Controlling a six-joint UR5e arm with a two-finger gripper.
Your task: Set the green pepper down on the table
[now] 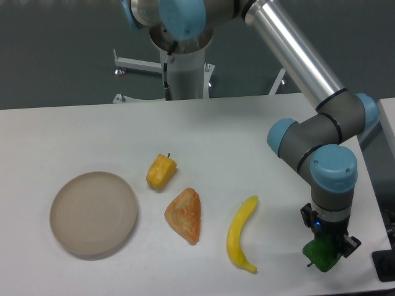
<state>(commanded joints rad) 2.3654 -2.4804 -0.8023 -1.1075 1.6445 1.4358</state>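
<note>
Hanging low in the lower right of the frame, the gripper [327, 245] points straight down with its fingers pinched on the green pepper [321, 254], which bulges out below and to the left of them, its short stem poking toward the lower left. The arm comes in from the top of the frame and folds down at the wrist, a pose that suits lowering something vertically onto a flat surface. The pepper sits right at the fingertips, gripped by its upper part, over the table [247, 129]; whether it already rests on the white surface cannot be told from this angle.

That spot is well apart from the other things, so the drop point seems chosen for free room: the banana [241, 235] lies to the left, the orange wedge of food [184, 215] further left, the yellow pepper [161, 172] above that, and the round beige plate [94, 213] at the lower left. In my judgement the task is near its end, with only the lowering and release left.
</note>
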